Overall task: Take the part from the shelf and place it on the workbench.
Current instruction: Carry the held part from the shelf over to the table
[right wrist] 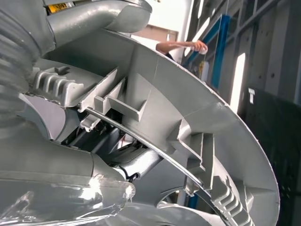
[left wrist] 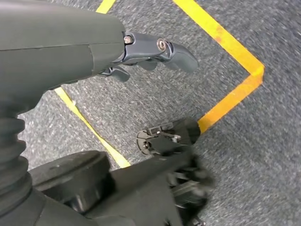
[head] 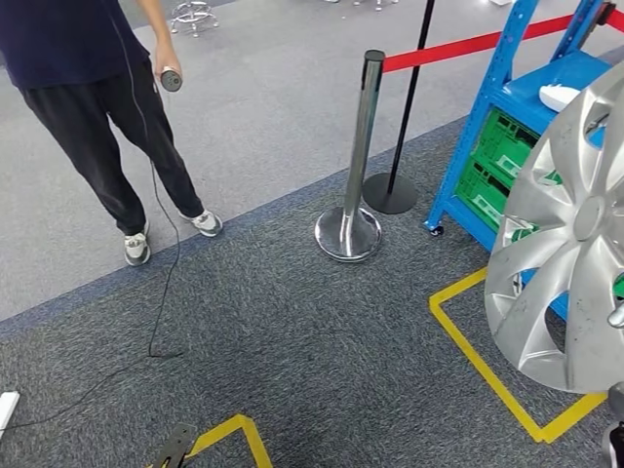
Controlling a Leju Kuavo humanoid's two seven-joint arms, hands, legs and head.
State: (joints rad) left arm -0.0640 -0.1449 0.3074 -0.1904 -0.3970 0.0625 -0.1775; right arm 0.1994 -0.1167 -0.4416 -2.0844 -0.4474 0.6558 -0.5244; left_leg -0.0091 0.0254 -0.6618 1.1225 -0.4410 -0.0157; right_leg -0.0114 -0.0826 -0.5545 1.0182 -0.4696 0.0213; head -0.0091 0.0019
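Observation:
The part is a silver wheel cover (head: 566, 244), held upright at the right edge of the head view in front of the blue shelf (head: 508, 97). My right hand (head: 616, 315) grips it at its rim, a fingertip showing over the front face. In the right wrist view the cover's ribbed back (right wrist: 199, 113) sits clamped between the thumb and fingers of my right hand (right wrist: 64, 179). My left hand (left wrist: 156, 49) hangs over the grey carpet with its fingers stretched out and nothing in them.
A chrome stanchion (head: 355, 185) with a red belt (head: 471, 44) and a black pole base (head: 390, 193) stand left of the shelf, which holds green crates (head: 496, 161). Yellow tape (head: 486, 375) marks floor boxes. A person (head: 96, 88) stands far left holding a cabled device (head: 171, 79).

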